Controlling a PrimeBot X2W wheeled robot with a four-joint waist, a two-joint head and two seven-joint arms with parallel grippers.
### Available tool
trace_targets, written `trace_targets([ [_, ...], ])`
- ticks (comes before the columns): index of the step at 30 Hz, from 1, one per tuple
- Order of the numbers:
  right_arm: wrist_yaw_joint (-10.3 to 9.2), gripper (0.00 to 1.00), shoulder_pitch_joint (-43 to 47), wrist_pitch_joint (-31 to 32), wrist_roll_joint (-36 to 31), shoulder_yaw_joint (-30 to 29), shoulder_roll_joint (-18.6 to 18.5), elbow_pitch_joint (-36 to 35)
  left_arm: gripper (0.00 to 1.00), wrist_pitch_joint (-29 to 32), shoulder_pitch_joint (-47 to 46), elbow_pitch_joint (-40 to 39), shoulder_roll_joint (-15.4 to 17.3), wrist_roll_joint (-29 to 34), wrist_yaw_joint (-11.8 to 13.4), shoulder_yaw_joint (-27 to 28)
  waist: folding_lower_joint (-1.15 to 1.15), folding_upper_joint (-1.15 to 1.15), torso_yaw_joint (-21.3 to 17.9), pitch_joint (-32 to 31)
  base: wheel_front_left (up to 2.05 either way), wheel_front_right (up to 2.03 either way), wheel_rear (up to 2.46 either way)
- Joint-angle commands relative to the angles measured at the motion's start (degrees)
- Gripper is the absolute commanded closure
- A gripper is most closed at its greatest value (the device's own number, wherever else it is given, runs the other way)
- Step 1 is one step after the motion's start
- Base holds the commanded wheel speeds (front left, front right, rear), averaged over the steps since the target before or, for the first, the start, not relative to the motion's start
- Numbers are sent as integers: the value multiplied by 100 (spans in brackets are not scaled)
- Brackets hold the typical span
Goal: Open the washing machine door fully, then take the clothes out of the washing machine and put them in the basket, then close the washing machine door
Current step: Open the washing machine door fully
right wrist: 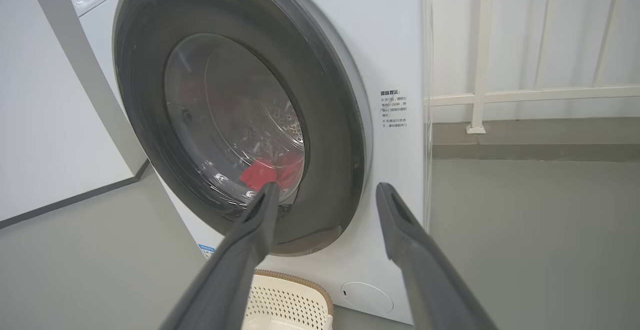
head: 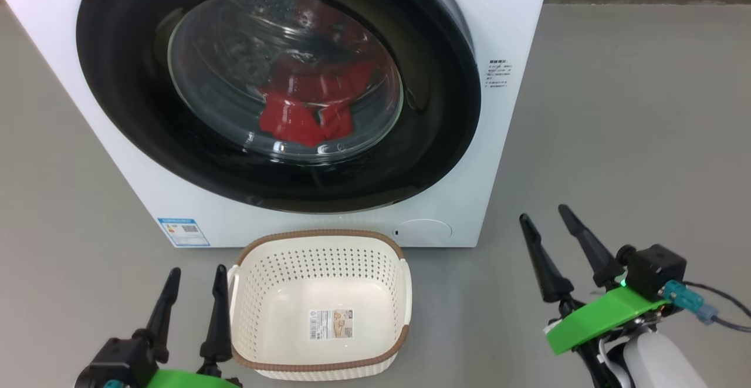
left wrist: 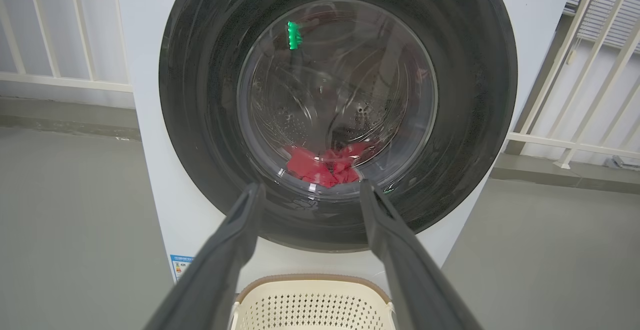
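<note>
1. The washing machine (head: pixel 516 24) stands on the grey floor (head: pixel 616 141) with its front facing the robot. Its top is cut off by the upper edge of the head view.
2. The washing machine door (head: pixel 146 141) appears to lie shut against that front, its glass bowl sinking inward into the drum. From the right wrist view it is seen at a slant, and I cannot make out a handle.
3. The clothes (head: pixel 305 115) lie low in the drum behind the glass as a crumpled red heap. Reflections blur them, so I cannot tell one garment from another.
4. The basket (head: pixel 320 235) sits on the floor just in front of the machine, below the door, mouth upward. Its handles are at the left and right, so its long axis seems to run along the machine's front. A paper label (head: pixel 331 324) lies flat on its bottom. Both wrist views show just the basket's far part.
5. The left gripper (head: pixel 198 269) hovers just left of the basket, fingers spread and holding nothing, pointing toward the machine. Its wrist is cut off at the bottom edge.
6. The right gripper (head: pixel 543 212) is well to the right of the basket, jaws apart and empty, fingers leaning up and to the left toward the machine's right corner.
</note>
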Motion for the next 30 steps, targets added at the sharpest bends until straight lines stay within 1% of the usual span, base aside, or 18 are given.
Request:
trace_targets([
  [1, -6, 0, -220, -69, 78, 87, -33, -163, 0, -71, -279, -161, 92, -45, 36, 155, 0, 0, 10, 20, 0, 0, 0],
  [10, -6, 0, -474, -69, 523, -6, -156, -201, 0, -71, -374, -187, 92, -62, 34, 140, 0, 0, 48, 217, 0, 0, 0],
  [17, -6, 0, -663, -69, 988, -94, -262, -305, 0, -71, -475, -226, 92, -41, 31, 123, 0, 0, 100, 450, 0, 0, 0],
  [24, -6, 0, -939, -69, 1306, -177, -510, -295, 0, -71, -617, -258, 92, -49, 43, 61, 0, 0, 188, 728, 0, 0, 0],
  [25, -6, 8, -976, -69, 1371, -206, -523, -281, 0, -71, -637, -260, 92, -50, 45, 48, 0, 0, 204, 762, 0, 0, 0],
  [26, -6, 19, -1013, -69, 1453, -234, -533, -271, 0, -71, -656, -262, 92, -51, 48, 37, 0, 0, 220, 795, 0, 0, 0],
  [27, -6, 34, -1048, -69, 1542, -254, -545, -258, 0, -71, -673, -264, 92, -51, 51, 30, 0, 0, 233, 821, 0, 0, 0],
  [28, -6, 52, -1078, -69, 1635, -274, -557, -247, 0, -71, -689, -267, 92, -53, 55, 23, 0, 0, 248, 853, 0, 0, 0],
  [30, -6, 67, -1149, -69, 1775, -288, -619, -214, 0, -71, -716, -278, 92, -60, 66, 9, 0, 0, 274, 914, 0, 0, 0],
])
